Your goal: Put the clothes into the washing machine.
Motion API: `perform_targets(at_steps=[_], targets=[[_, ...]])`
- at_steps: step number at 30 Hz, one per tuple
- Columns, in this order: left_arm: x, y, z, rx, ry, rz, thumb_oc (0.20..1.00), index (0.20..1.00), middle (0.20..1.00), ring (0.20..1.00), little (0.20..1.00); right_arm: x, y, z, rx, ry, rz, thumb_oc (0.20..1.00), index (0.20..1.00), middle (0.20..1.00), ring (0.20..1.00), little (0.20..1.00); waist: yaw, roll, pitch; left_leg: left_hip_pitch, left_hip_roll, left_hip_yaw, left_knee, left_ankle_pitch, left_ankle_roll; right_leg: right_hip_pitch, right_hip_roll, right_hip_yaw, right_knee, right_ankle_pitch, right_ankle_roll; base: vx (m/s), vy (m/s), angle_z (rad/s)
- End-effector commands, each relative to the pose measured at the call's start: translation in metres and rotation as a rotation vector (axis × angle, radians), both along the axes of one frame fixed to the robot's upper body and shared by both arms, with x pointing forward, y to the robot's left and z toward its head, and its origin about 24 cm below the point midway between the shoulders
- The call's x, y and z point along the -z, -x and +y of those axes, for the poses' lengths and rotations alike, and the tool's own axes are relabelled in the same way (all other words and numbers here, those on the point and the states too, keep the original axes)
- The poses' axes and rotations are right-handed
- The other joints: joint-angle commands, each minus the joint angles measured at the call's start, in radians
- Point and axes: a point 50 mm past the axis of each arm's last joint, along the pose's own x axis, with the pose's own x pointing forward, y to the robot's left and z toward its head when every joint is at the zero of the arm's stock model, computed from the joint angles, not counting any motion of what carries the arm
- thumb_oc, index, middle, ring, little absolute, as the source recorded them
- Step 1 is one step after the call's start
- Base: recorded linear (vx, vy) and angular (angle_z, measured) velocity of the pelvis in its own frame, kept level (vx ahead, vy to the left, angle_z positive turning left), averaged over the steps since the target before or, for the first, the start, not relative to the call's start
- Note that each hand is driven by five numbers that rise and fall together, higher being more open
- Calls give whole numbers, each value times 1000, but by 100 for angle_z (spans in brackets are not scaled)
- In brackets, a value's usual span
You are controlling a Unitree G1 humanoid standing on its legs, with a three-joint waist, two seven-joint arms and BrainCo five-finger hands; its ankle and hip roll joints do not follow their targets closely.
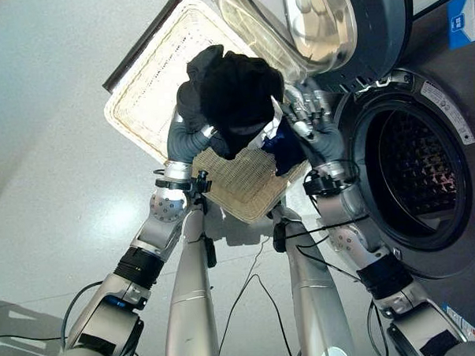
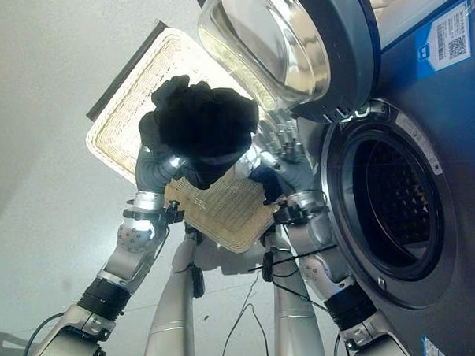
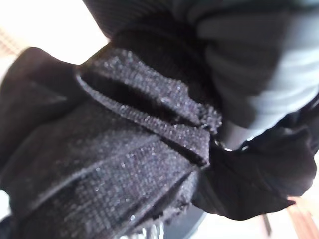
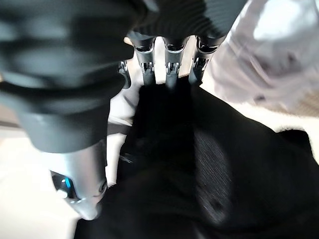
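From the left eye view, you have the black clothes (image 1: pixel 238 95) bundled above the wicker basket (image 1: pixel 150 79), the left hand (image 1: pixel 190 133) under them at seven o'clock, the right hand (image 1: pixel 306 116) at three o'clock, the washing machine drum (image 1: pixel 423 178) open beyond; likely lifted clear to swing across. In the left wrist view, dark knit covers the fingers; you cannot tell their hold. In the right wrist view, fingers (image 4: pixel 172 67) hang straight over the cloth, not grasping it.

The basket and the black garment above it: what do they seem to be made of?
The basket looks like pale woven wicker or rattan: fine rows of weave, matte, with a pale rim. The black garment looks like knitted fabric, perhaps wool or a blend: the left wrist view shows a coarse, slightly sparkling knit.
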Motion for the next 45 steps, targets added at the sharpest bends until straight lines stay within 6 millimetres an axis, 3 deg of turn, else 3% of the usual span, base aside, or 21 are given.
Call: perform_targets(at_steps=[1,12,21,28,31,45], targets=[[-35,24,-16,159,57,-211,200,200,200,200,200,-5,6,5,-101,-35,-16,1000,1000,1000,1000,1000,-22,43,-24,-25,-75,-46,74,-79,-3,66,18,-57,-240,193,105,-7,-24,5],[-50,35,-33,261,25,-266,200,200,200,200,200,0,-1,34,-284,-60,137,1000,1000,1000,1000,1000,-1,44,-24,-22,-81,-48,62,-74,-4,71,11,-79,-251,198,102,3,-22,4],[-52,36,-38,183,-62,-312,200,200,200,200,200,-4,3,48,-456,-90,163,1000,1000,1000,1000,1000,8,40,-24,-26,-84,-52,60,-71,-5,68,11,-90,-253,200,102,5,-14,1],[-48,28,-40,-79,-266,-382,200,200,200,200,200,-10,8,44,-538,-166,118,1000,1000,1000,1000,1000,11,38,-24,-25,-83,-52,59,-72,-7,70,9,-98,-255,201,105,0,-2,1],[-45,16,-31,-264,-396,-400,200,200,200,200,200,-17,11,40,-563,-179,63,1000,1000,1000,1000,1000,10,41,-24,-29,-80,-49,62,-70,-9,67,7,-101,-254,200,107,0,0,0],[-38,-1,-12,-477,-531,-360,200,200,200,200,200,-35,22,28,-567,-173,-103,1000,1000,1000,1000,1000,4,46,-24,-35,-68,-39,56,-65,-18,59,3,-105,-261,206,116,0,0,0]])
